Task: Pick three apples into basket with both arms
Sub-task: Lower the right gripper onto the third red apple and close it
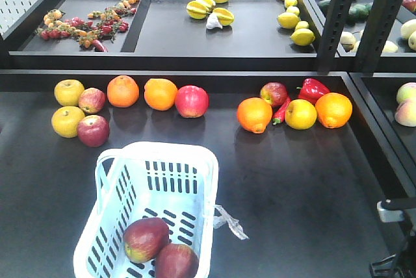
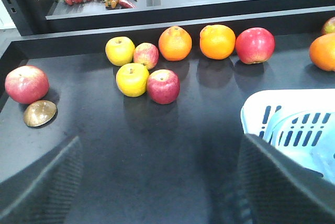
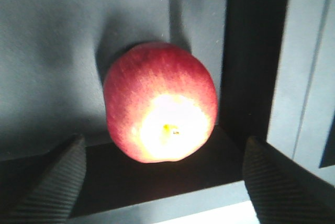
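A glossy round red apple (image 3: 161,103) is sitting at twelve o'clock from the right claw (image 3: 159,182), whose ribbed fingers are spreading open, empty. The left claw (image 2: 157,182) is gaping too, slotted plastic basket (image 2: 293,119) at two o'clock.

mock grocery shop: black produce shelves (image 1: 273,161), shopping basket (image 1: 110,226)

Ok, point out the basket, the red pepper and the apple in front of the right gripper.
basket (image 1: 207,161): front view, far right corner of its rim.
red pepper (image 1: 314,89): front view, middle of its glossy body.
apple (image 3: 159,101): right wrist view, middle of its red skin above the pale patch.
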Controlling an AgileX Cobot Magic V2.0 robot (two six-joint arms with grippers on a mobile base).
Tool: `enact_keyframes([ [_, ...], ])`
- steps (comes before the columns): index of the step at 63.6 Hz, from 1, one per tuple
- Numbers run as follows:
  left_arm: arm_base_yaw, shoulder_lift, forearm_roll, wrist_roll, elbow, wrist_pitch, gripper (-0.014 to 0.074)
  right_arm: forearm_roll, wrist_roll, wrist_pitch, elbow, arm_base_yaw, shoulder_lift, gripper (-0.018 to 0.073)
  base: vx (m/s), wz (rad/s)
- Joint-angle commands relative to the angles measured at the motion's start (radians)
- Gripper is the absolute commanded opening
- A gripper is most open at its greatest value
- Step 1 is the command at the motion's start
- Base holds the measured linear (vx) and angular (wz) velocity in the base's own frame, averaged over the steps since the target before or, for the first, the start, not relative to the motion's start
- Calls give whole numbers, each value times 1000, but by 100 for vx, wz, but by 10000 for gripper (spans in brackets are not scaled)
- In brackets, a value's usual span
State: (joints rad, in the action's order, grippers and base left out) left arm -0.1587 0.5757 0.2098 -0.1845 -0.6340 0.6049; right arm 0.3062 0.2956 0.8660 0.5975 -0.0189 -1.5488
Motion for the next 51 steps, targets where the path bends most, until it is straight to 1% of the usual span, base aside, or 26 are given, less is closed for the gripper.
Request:
enact_keyframes([
  [1, -1, 3, 8, -9, -25, -61, 587, 41, -6, 1, 21, 8, -9, 582, 0, 0],
  [12, -1, 3, 8, -9, -25, -61, 587, 86, -6, -29, 21, 8, -58, 587, 0, 0],
  [24, -1, 3, 8, -9, -25, -61, 587, 86, -20, -52, 21, 8, -93, 610, 0, 0],
  [38, -1, 3, 8, -9, -25, -61, 587, 89, -51, -84, 21, 8, -117, 610, 0, 0],
  [51, -1, 3, 8, -9, -25, -61, 587, 99, -51, -88, 21, 8, -154, 610, 0, 0],
])
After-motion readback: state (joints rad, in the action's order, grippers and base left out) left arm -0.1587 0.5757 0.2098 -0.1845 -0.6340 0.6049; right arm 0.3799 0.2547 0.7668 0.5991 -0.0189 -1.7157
